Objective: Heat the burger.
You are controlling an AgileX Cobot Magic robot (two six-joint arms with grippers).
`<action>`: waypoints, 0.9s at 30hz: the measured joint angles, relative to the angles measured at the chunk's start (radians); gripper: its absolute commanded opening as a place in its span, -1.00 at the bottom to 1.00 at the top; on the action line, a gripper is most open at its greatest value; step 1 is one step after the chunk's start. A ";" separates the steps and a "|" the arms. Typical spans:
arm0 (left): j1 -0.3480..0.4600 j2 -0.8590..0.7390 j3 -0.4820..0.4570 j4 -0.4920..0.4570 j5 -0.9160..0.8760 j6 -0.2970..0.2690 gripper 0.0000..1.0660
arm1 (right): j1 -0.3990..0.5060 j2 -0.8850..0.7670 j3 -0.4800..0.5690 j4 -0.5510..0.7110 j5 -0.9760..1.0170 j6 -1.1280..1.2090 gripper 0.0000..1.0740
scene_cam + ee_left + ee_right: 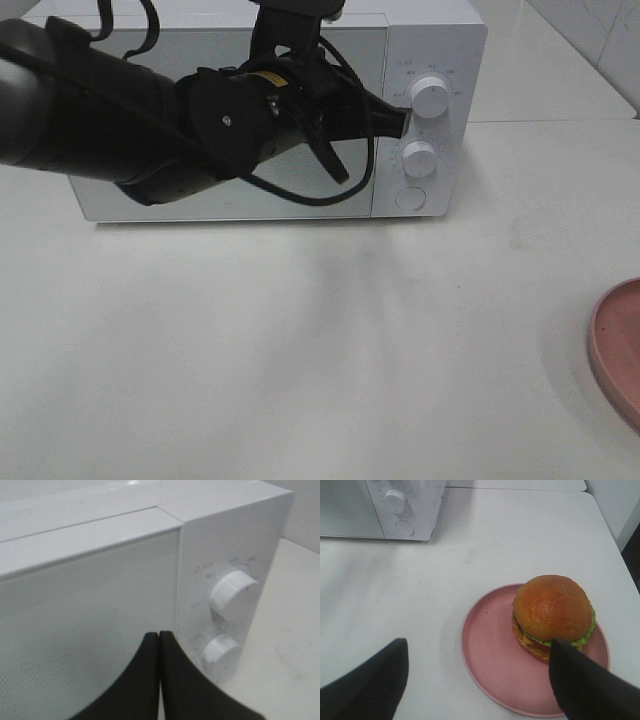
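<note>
White laminate tabletop [300,340] fills the scene, matte and faintly scuffed, with pale wall tiles at the one o'clock corner of the high view. A white microwave [440,60] stands at twelve o'clock, door closed, two round knobs [430,97] and a button on its panel. The left gripper [403,122], its fingers pressed together with nothing between them, points at the seam beside the upper knob. At four o'clock a pink plate [612,345] pokes in from the edge. In the right wrist view the burger [553,616] sits on that plate, toward its far side, and the right gripper [480,677] hangs above with fingers spread wide, holding nothing.
</note>
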 measured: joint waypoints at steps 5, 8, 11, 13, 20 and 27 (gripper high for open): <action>-0.017 -0.061 0.099 -0.001 0.002 0.001 -1.00 | 0.000 0.000 0.000 0.000 0.000 0.000 0.40; -0.017 -0.135 0.217 -0.015 0.007 0.001 -1.00 | 0.000 0.000 0.000 0.000 0.000 0.000 0.40; -0.016 -0.206 0.304 -0.027 0.040 0.002 -1.00 | 0.000 0.000 0.000 0.000 0.000 0.000 0.40; -0.005 -0.261 0.362 -0.028 0.086 0.005 -1.00 | 0.000 0.000 0.000 0.000 0.000 0.000 0.40; 0.163 -0.463 0.542 -0.055 0.280 0.008 -1.00 | 0.000 0.000 0.000 0.000 0.000 0.000 0.40; 0.407 -0.575 0.570 -0.048 0.591 0.007 -1.00 | 0.000 0.000 0.000 0.000 0.000 0.000 0.40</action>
